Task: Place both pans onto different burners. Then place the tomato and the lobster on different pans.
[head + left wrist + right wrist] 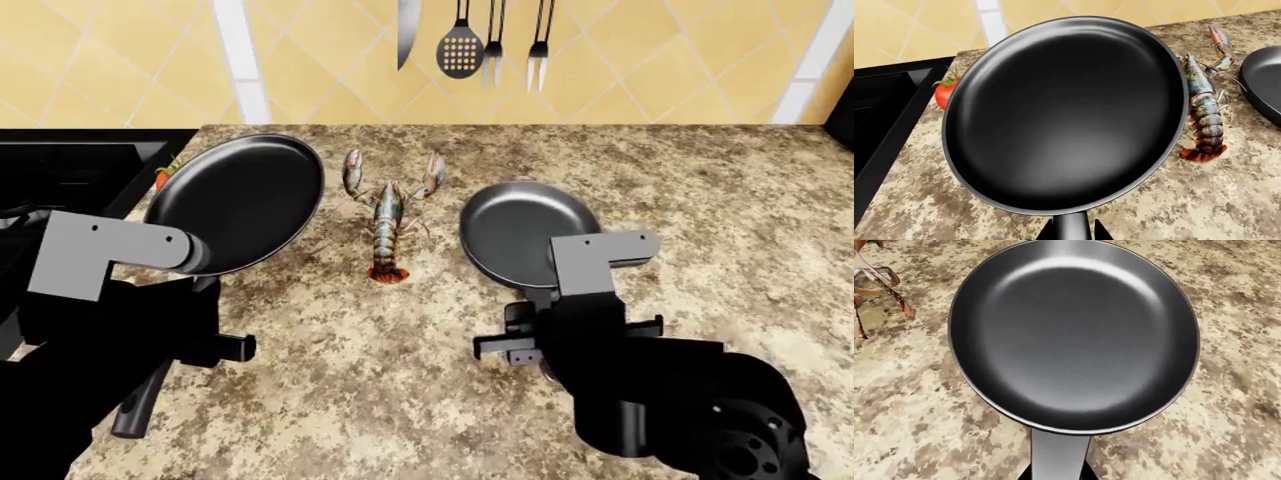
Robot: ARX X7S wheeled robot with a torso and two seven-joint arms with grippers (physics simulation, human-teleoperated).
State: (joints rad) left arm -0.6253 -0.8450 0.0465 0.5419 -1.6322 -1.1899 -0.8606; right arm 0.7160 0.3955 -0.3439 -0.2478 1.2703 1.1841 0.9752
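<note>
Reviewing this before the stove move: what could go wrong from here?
1. The left pan hangs right beside the tomato, which it half hides; swinging it toward the stove could knock the tomato.
2. The lobster lies between the pans; a low sweep by the right pan might clip its claws.
3. Both pans are held by their handles only, so they may tilt or slip.

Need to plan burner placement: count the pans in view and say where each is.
2. The matte black pan is at the left jaws, tilted beside the stove; the grey pan is held just above the counter, right of the lobster.
</note>
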